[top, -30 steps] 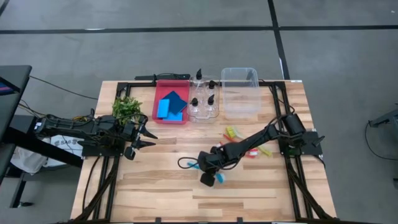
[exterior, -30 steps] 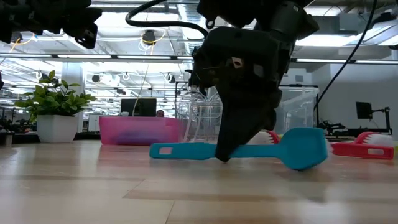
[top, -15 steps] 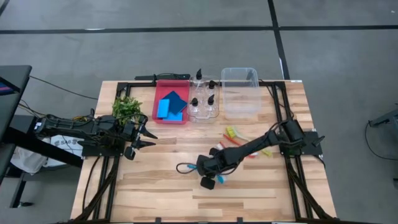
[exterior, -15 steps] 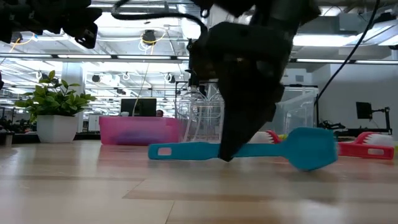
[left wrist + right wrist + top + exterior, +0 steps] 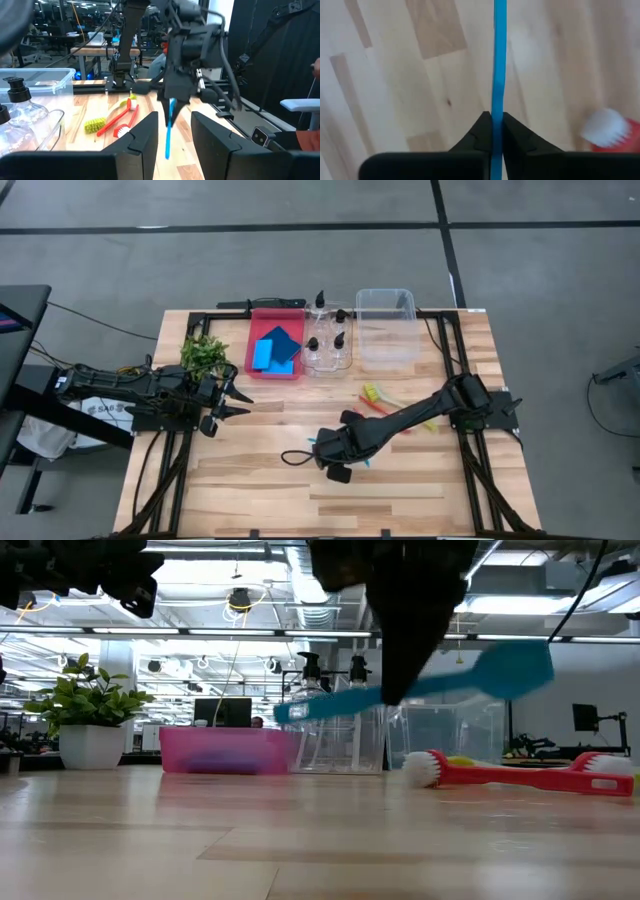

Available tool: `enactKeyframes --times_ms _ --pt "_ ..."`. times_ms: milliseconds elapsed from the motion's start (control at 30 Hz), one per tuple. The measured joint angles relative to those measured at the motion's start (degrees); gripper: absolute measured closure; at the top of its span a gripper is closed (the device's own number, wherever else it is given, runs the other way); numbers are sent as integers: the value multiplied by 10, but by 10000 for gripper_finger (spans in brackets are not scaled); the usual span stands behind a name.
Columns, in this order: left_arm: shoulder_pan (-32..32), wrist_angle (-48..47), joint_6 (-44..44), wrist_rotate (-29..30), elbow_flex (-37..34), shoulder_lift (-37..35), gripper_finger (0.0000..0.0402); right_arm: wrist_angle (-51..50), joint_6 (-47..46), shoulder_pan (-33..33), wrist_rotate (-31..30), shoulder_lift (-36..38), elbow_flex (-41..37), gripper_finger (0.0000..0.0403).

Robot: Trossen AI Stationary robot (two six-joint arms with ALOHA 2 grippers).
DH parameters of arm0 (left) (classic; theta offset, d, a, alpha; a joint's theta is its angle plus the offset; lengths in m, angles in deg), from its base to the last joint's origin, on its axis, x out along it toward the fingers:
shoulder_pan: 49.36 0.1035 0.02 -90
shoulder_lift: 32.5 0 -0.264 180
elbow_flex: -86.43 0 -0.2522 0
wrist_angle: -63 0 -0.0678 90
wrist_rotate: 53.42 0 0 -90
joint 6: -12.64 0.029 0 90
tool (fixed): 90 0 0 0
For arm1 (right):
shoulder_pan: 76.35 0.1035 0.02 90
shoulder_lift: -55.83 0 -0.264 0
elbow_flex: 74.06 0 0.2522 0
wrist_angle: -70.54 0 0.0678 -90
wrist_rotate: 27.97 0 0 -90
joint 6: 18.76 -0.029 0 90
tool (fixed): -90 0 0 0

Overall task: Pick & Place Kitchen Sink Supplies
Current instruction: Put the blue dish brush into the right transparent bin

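high: straight down | low: table-level, across | wrists: forward, close | shared: blue spatula (image 5: pixel 420 690)

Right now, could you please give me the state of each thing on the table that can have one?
Blue long-handled spatula: lifted off the table, tilted, held.
Right gripper: fingers shut on the spatula handle.
Left gripper: fingers apart, empty, beside the plant.
Red long-handled brush: lying flat.
Clear plastic bin: looks empty.
Red plastic bin: holds at least three blue items.

Surface (image 5: pixel 250 460): pale wood planks, smooth, satin sheen. Blue spatula (image 5: pixel 420 690): smooth plastic, slightly glossy. Red brush (image 5: pixel 520 775): plastic, white bristles. Red bin (image 5: pixel 258 366): translucent plastic. Clear bin (image 5: pixel 388 340): glossy clear plastic. Right end effector (image 5: pixel 492 131): matt black.
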Motion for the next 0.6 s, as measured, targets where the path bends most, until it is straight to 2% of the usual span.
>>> enactKeyframes --times_ms 200,333,500,600 --pt "0 0 0 0 0 0 284 -128 13 -6 -44 1 92 389" --pt "0 0 0 0 0 0 284 -217 12 -13 -96 2 155 381" --pt "0 0 0 0 0 0 284 -311 13 -29 -163 2 225 393" --pt "0 0 0 0 0 0 284 -339 15 -44 -201 3 258 392"
